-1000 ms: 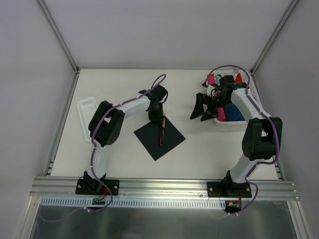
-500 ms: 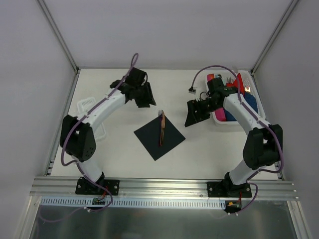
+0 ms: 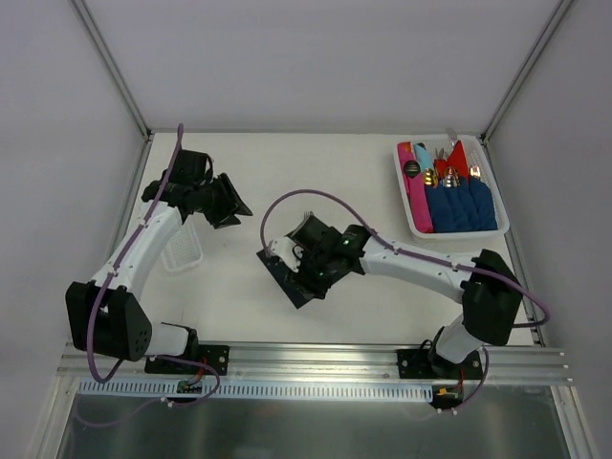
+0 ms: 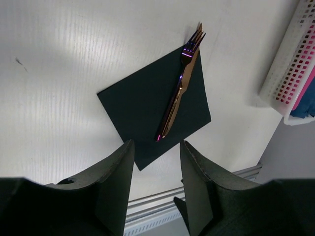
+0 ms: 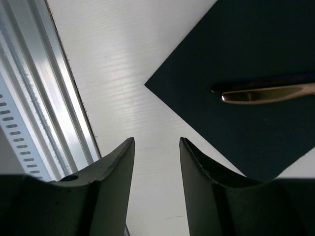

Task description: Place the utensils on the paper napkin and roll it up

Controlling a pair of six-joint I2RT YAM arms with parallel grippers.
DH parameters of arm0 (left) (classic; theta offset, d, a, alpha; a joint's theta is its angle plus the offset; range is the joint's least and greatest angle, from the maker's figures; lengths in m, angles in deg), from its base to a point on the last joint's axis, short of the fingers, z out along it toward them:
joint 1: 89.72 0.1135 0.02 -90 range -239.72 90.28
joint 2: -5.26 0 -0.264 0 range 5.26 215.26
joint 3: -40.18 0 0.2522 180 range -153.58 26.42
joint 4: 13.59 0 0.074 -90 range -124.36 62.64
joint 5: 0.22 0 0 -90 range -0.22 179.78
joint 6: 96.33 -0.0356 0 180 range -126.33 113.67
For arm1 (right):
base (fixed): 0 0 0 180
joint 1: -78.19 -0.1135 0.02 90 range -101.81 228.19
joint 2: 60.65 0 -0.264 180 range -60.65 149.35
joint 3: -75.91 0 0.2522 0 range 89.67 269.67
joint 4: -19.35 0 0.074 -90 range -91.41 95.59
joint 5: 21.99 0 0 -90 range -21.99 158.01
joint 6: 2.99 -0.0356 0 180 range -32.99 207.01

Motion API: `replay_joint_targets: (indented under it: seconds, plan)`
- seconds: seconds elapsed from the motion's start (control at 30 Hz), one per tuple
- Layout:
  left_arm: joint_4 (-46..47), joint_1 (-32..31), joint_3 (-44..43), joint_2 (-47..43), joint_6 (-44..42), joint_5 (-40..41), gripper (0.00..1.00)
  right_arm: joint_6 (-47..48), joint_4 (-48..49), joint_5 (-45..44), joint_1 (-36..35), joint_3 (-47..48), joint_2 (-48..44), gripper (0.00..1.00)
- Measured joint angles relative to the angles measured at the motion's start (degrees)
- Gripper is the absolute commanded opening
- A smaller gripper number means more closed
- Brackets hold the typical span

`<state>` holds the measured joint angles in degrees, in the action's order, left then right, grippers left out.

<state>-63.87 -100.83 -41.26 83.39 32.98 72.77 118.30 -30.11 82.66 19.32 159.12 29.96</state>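
One dark paper napkin (image 4: 142, 105), one fork (image 4: 179, 86), one white tray (image 3: 404, 206), one white basket (image 3: 182, 255)

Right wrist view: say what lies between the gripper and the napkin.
Nothing but bare table separates the right gripper from the napkin's near corner; the right wrist view shows it.

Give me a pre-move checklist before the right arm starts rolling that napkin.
1. Utensils lying on the paper napkin: ok.
2. Fork tines inside the napkin's edge: not ok, they overhang a corner.
3. Napkin flat and unrolled: ok.
4. Right gripper open, beside a napkin corner: ok.
5. Left gripper open, holding nothing, away from the napkin: ok.
6. Right fingers touching the sheet: no.
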Motion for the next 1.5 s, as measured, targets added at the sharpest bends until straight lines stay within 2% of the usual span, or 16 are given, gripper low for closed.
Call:
replay_joint_targets:
  seconds: [0.1,0.3,1.03,1.23,1.33,1.37,1.4,1.5]
  plan:
    - [-0.48,1.57,1.29,-2.47,-0.09,-0.79,0.43,0.50,2.05,-3.82,-3.96,-0.02,3.65,0.43]
    - [-0.70,1.73,2.73,-4.48,-0.07,-2.05,0.43,0.92,4.85,-8.11,-7.26,-0.04,9.11,0.41]
    - [-1.44,3.39,4.07,-5.09,-0.33,-2.32,0.43,0.70,9.97,-8.96,-8.39,-0.02,16.39,0.38]
    - [-1.55,4.39,5.51,-5.79,-1.16,-2.34,0.43,0.26,10.60,-9.77,-8.39,0.59,16.98,0.29]
    - [-1.81,4.85,5.84,-6.34,-1.31,-2.43,0.43,-0.13,11.13,-10.40,-8.39,0.61,17.09,0.16]
    - [-1.79,4.87,5.86,-6.51,-1.38,-2.45,0.43,-0.28,11.32,-10.62,-8.39,0.61,17.14,0.04]
    - [-1.79,4.98,5.92,-6.71,-1.40,-2.45,0.43,-0.28,11.54,-10.86,-8.39,0.61,17.14,0.00]
    - [-1.86,5.46,6.21,-7.30,-1.64,-2.47,0.44,-1.03,11.76,-10.95,-8.39,0.61,17.14,0.00]
